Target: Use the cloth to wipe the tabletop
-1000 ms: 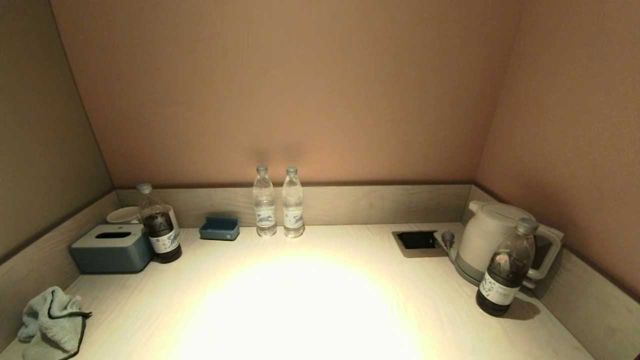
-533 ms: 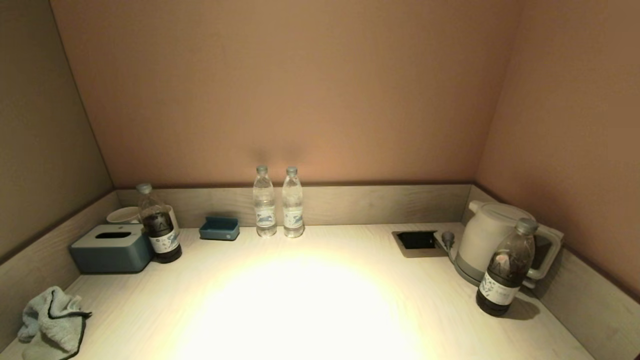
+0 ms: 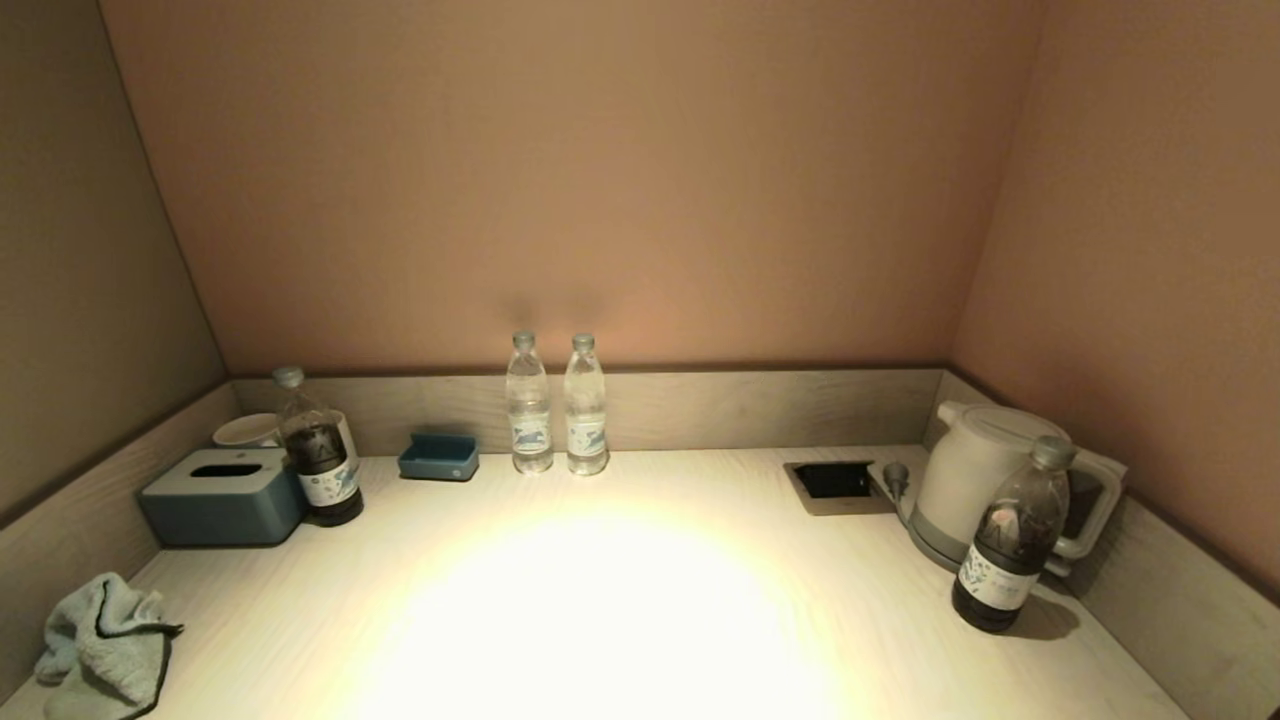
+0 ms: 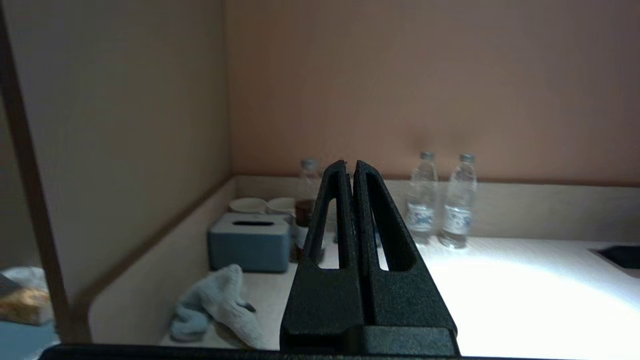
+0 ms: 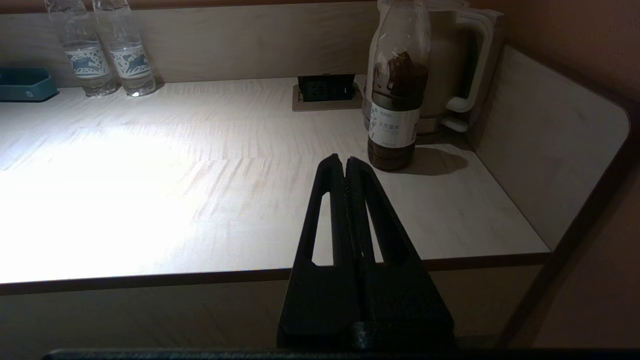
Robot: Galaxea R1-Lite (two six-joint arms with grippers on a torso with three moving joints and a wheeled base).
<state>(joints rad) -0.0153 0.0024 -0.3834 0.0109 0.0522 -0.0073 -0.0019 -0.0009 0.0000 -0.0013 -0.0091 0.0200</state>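
Observation:
A crumpled light blue-grey cloth lies on the pale wooden tabletop at the near left corner. It also shows in the left wrist view. Neither arm shows in the head view. My left gripper is shut and empty, held off the table's near edge, to the right of the cloth. My right gripper is shut and empty, held in front of the table's near right edge, short of a dark drink bottle.
A blue tissue box, a dark bottle, cups and a blue tray stand at the back left. Two water bottles stand at the back. A socket recess, a white kettle and a dark bottle are right.

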